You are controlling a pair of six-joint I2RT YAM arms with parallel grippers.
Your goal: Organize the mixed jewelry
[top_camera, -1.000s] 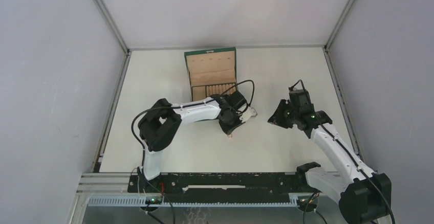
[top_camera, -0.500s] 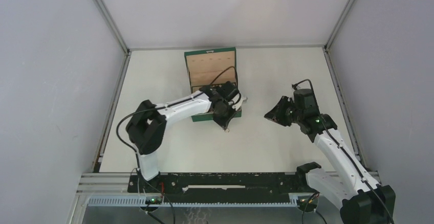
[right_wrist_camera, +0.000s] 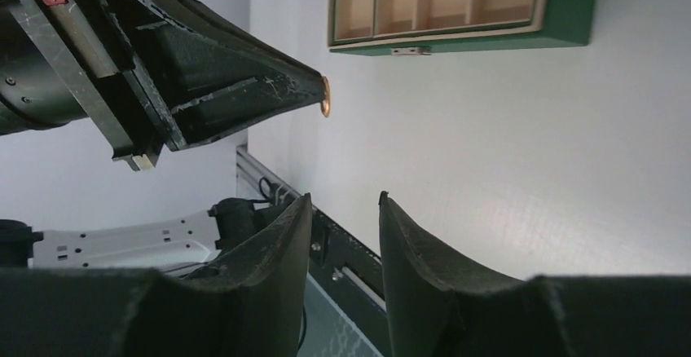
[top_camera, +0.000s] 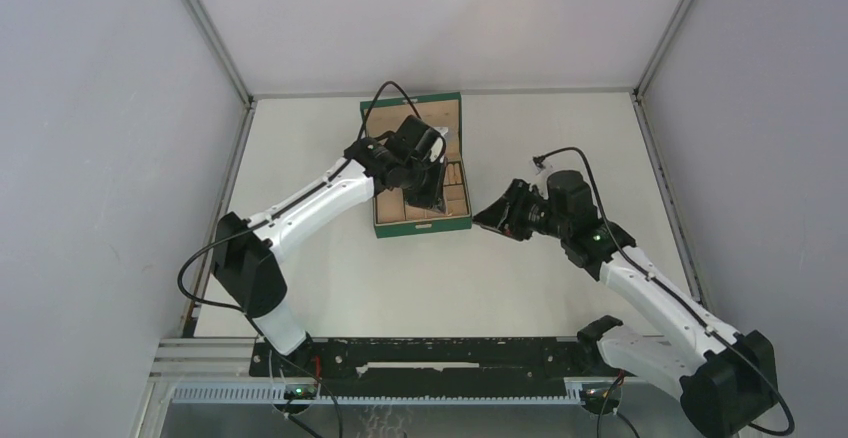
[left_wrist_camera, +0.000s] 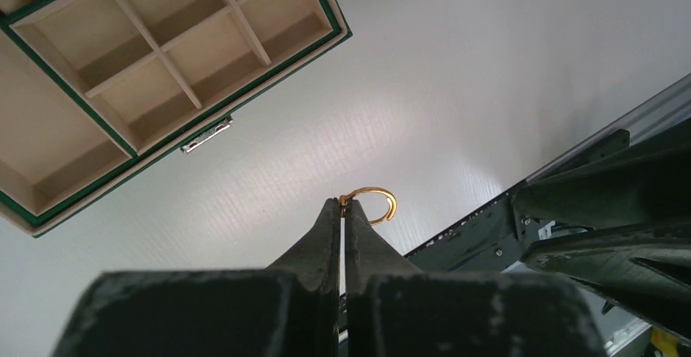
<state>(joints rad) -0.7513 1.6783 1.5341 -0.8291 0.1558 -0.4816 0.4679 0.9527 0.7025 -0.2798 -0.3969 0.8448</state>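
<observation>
1. Plain grey walls [top_camera: 100, 158] on left, back, right
2. White matte tabletop [top_camera: 560, 128], evenly lit, soft shadows
3. Aluminium struts [top_camera: 207, 30] up both back corners
4. Black rail [top_camera: 450, 356] along near table edge, slotted duct [top_camera: 400, 395] below

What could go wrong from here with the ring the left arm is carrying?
1. The gold ring is pinched only at the very tips of the left end effector, mostly sticking out; it could twist free and land on the table or in a wrong compartment of the box.
2. The right end effector, open and empty, hangs close to the left one; the arms might clash.
</observation>
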